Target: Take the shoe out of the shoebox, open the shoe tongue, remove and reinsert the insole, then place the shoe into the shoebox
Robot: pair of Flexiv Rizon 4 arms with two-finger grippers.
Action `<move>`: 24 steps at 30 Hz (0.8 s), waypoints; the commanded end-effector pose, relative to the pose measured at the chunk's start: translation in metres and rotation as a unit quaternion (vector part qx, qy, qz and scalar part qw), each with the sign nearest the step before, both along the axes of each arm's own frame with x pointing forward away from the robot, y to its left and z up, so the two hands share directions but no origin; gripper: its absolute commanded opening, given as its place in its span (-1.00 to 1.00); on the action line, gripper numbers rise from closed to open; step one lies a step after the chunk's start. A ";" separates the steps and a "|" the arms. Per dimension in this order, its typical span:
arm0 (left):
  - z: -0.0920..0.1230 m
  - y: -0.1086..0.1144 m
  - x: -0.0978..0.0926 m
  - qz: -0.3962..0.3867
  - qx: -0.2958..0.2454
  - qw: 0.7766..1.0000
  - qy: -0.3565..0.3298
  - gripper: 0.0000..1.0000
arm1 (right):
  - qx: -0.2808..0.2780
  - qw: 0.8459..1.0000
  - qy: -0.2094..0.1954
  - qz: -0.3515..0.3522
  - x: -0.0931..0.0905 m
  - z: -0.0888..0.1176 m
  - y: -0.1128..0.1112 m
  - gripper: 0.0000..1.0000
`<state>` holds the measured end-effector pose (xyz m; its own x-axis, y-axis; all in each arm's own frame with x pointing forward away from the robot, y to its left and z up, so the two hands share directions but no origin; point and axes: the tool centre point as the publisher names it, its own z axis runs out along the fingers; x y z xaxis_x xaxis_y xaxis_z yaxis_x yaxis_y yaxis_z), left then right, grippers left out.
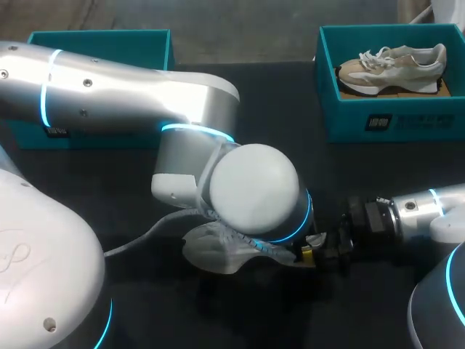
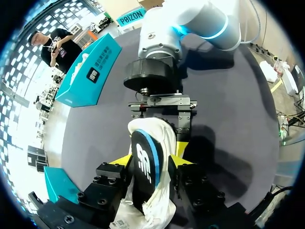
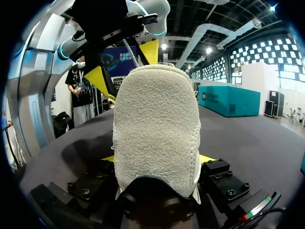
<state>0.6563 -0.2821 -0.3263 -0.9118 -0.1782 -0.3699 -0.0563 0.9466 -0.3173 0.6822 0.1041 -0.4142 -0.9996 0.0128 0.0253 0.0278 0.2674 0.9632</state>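
**Dark matte table seen from above.** A shoe, pale and partly translucent, is out of its box at about 6 o'clock from the table's middle. It sits largely beneath the left arm, whose elbow covers the centre. The left gripper is closed on this shoe, with a yellow tip pressed to each side and only the shoe's width between them. The right gripper, on the right arm entering from 4 o'clock, clamps the shoe's opposite, suede-covered end the same way. A teal shoebox at 1 o'clock holds a second shoe, beige and white. Another teal box stands at 10 o'clock, partly hidden by the left arm.
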 end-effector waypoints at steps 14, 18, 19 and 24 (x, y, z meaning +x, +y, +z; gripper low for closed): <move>-0.010 -0.002 0.006 0.016 0.001 1.000 -0.006 -0.12 | -0.001 1.000 0.000 0.000 -0.001 0.000 0.001 -1.00; -0.012 -0.003 0.008 0.020 0.005 1.000 -0.010 -0.11 | -0.001 1.000 0.000 0.000 -0.001 0.000 0.001 -1.00; -0.013 -0.003 0.009 0.022 0.007 1.000 -0.012 -0.11 | -0.001 1.000 0.000 0.000 -0.001 0.000 0.001 -1.00; -0.016 -0.005 0.009 0.024 0.007 1.000 -0.016 -0.12 | -0.001 1.000 0.000 0.000 -0.001 0.000 0.001 -1.00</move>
